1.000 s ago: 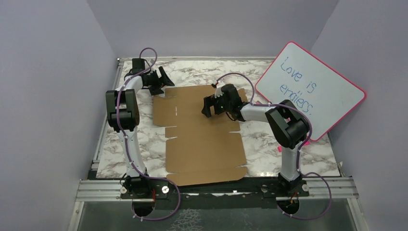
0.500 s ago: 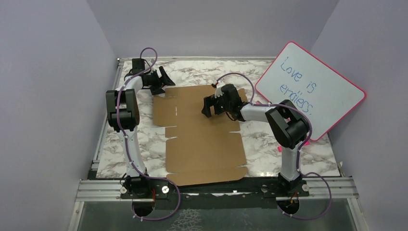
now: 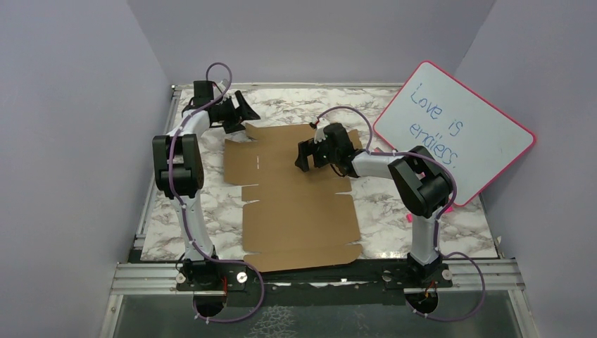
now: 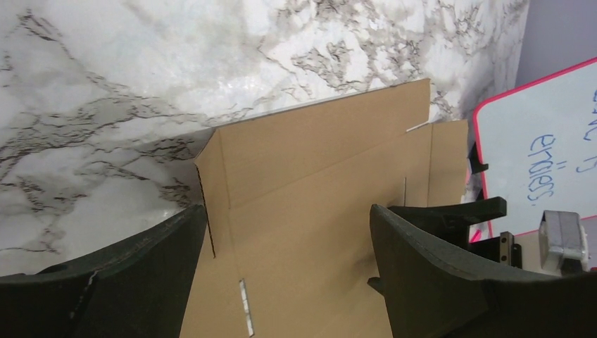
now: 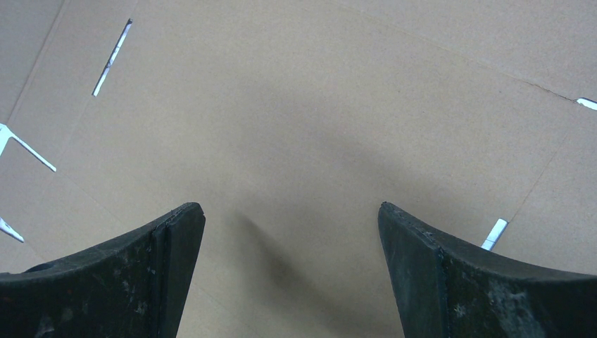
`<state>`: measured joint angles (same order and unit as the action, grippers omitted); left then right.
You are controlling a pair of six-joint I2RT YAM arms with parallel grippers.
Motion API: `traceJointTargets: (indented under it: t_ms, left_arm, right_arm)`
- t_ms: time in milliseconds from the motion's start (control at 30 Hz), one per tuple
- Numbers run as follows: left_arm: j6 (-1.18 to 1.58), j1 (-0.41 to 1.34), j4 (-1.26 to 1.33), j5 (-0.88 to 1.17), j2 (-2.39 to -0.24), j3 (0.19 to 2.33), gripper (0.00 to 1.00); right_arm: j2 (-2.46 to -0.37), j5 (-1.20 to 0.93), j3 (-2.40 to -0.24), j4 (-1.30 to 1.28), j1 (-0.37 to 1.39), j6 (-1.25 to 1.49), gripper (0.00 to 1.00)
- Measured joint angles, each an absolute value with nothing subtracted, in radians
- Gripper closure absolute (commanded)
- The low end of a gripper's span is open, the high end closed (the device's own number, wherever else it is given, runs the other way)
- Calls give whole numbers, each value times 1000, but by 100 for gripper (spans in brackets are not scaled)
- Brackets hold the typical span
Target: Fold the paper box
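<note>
**Paper box (image 3: 296,204), one.** Flat brown die-cut sheet with flaps and slits. It lies unfolded on the marble table (image 3: 450,225), running from the near edge toward the far side between the two arms.

**Whiteboard (image 3: 457,134), one.** Pink rim, blue handwriting. It is propped tilted at the right, close behind the right arm's elbow and apart from the sheet.

**Arms, two.** Each trails a purple cable (image 3: 345,111).
- **Left gripper (image 3: 241,111):** jaws spread apart and empty, poised over the sheet's far left corner.
- **Right gripper (image 3: 303,156):** jaws spread wide and empty, low over the far middle panel. Its forearm covers part of the sheet's far right edge.

**By view**
- **Overhead:** the only view with the sheet's whole outline and both arms.
- **Left wrist:** the far corner flap and its crease against bare marble, one slit, the whiteboard's rim, and part of the right arm beyond.
- **Right wrist:** only cardboard between the fingers (image 5: 127,274), with several pale slits and a soft shadow. Whether the fingertips touch the sheet cannot be told.
</note>
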<state>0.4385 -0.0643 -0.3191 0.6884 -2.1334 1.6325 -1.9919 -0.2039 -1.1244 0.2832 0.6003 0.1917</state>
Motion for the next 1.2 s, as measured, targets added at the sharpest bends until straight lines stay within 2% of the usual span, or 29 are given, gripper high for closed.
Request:
traceJointTargets:
  t_ms: [700, 933, 1200]
  left_arm:
    - [472, 27, -304, 675, -2127, 1628, 14]
    - [445, 33, -347, 553, -2067, 1621, 14]
    - [379, 130, -361, 338, -1858, 1528, 13]
  right_arm:
    - [-1988, -201, -1133, 262, 600, 199, 0]
    - [-1929, -192, -1142, 141, 574, 208, 0]
    - [-1858, -198, -1196, 91, 455, 217, 0]
